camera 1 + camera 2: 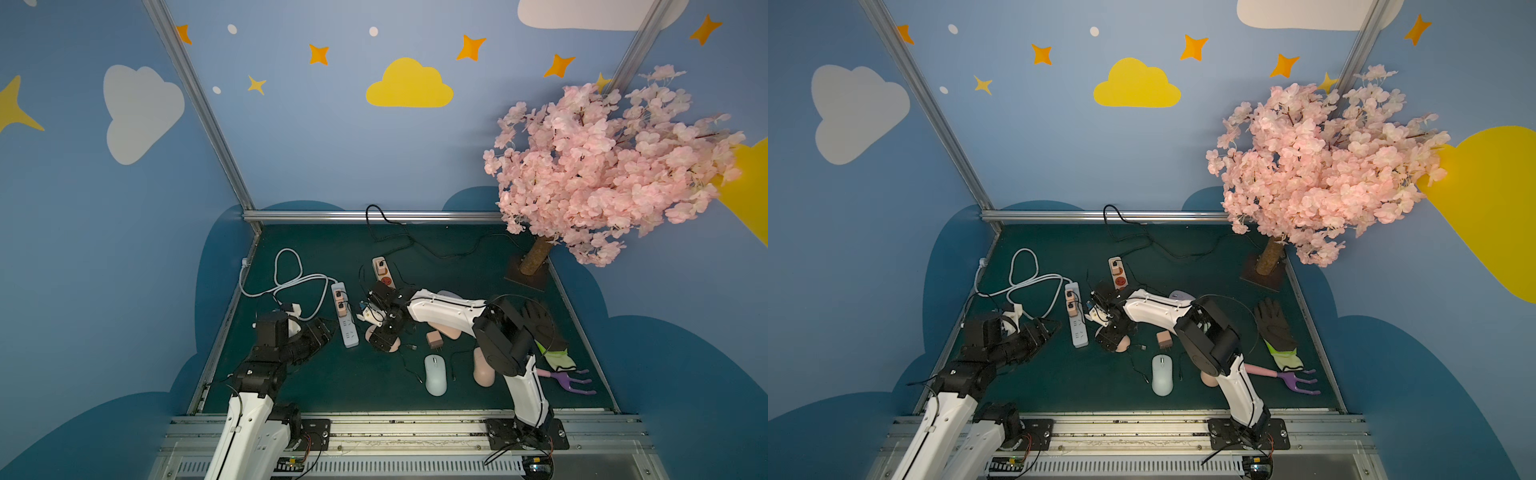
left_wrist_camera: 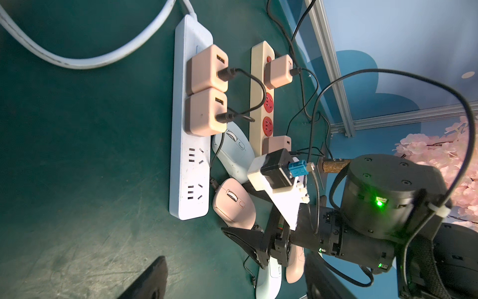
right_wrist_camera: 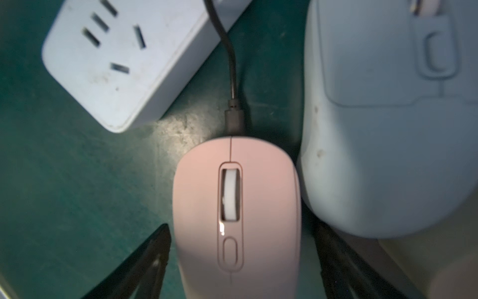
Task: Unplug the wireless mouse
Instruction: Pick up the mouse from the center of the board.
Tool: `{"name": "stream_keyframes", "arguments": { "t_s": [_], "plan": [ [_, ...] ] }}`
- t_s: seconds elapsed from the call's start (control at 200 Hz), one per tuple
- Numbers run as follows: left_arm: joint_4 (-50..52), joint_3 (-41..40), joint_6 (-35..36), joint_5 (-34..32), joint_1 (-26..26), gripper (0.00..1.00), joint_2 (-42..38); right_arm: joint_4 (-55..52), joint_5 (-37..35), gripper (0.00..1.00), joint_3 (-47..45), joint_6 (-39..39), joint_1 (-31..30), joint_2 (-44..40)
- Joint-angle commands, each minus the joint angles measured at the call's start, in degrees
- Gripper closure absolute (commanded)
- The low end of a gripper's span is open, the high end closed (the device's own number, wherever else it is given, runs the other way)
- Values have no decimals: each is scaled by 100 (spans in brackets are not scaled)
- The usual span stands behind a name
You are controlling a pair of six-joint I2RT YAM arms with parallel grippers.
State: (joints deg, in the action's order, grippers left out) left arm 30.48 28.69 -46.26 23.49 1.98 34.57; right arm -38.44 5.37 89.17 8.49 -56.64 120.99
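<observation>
Beside the end of the white power strip [image 3: 116,64], on the green mat [image 3: 51,194], lies the pink mouse [image 3: 232,207], with a black cable [image 3: 231,64] plugged into its nose. The right gripper [image 3: 241,227] sits low over it with its jaws parted. One black finger [image 3: 150,259] stands on each flank of the shell with a narrow gap to it, so nothing is gripped. A pale blue mouse [image 3: 388,155] lies just beside the pink one. On the strip's other side the left gripper [image 1: 322,328] hangs wide apart and empty. Two pink chargers [image 2: 204,114] stand in the strip (any lettering on them, or on either mouse, is too small or blurred to read)
</observation>
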Motion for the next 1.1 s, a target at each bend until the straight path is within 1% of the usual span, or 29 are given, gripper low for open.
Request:
{"name": "stream_keyframes", "arguments": {
  "t_s": [0.0, 0.065, 0.22, 0.435, 0.501, 0.556, 0.656, 0.811, 0.861, 0.926, 1.091],
  "plan": [
    [3, -44, 93, 77, -28, 18, 6, -90, -297, 16, 110, 71, -81, 129],
    [-3, -54, 91, 93, -31, 18, 15, -70, -427, 18, 93, 77, -117, 151],
    [19, -61, 98, 95, -31, 18, -29, 10, -493, 27, 15, 56, -154, 169],
    [-82, -48, 108, 156, -26, 18, 91, 97, -427, 32, -155, -67, -198, 52],
    [-96, -11, 108, 161, -29, 18, 120, 158, -397, 40, -219, -114, -215, -41],
    [-103, 5, 108, 158, -29, 19, 149, 197, -370, 44, -259, -137, -233, -119],
    [-121, 6, 91, 171, -27, 19, 158, 222, -335, 46, -310, -145, -248, -266],
    [-146, 27, 73, 214, -24, 19, 166, 374, -218, 56, -486, -196, -260, -634],
    [-122, 63, 90, 210, -30, 19, 165, 467, -166, 61, -584, -237, -257, -786],
    [-82, 105, 121, 203, -31, 19, 182, 538, -94, 68, -671, -268, -260, -961],
    [-48, 179, 187, 196, -31, 19, 230, 641, 75, 95, -836, -337, -268, -1332]
  ]
}}
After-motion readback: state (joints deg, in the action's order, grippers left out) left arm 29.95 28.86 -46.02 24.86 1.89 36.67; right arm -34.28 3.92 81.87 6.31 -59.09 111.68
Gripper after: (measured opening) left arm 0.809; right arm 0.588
